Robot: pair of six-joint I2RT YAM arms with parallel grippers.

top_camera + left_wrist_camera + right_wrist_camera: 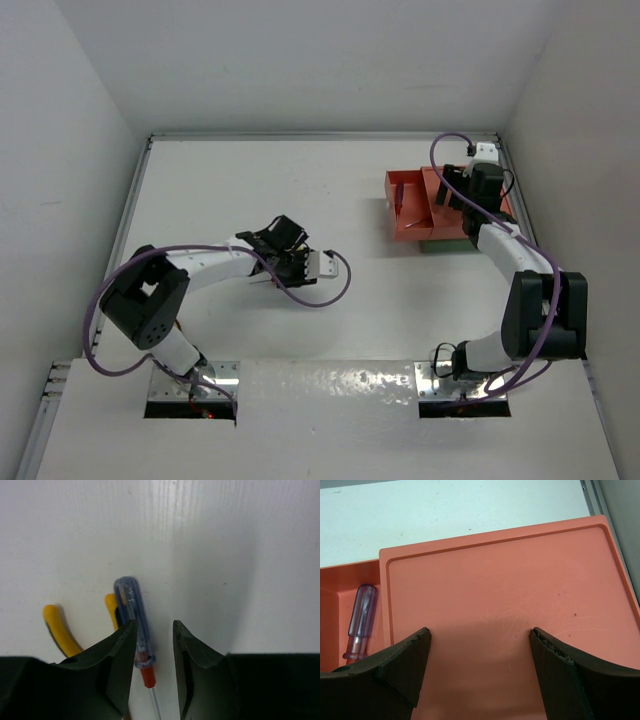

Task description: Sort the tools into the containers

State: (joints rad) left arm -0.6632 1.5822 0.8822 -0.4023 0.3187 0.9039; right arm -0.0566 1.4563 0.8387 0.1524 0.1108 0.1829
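A slim screwdriver [131, 615] with a clear blue handle and a red collar lies on the white table. It lies between my left gripper's [153, 625] open fingers, against the left finger [117, 650]. Pliers with yellow handles [54, 626] lie just left of it, partly hidden by that finger. In the top view the left gripper [280, 245] covers these tools. My right gripper [479, 630] is open and empty above the flat, closed top of the orange-red drawer box. A clear purple-handled screwdriver [360, 620] lies in its open left drawer.
The orange-red drawer box sits at the back right of the table on a dark green tray [447, 246], of which only a sliver shows. The right arm [500, 240] reaches over both. The table's raised right rim [515, 190] runs close beside them.
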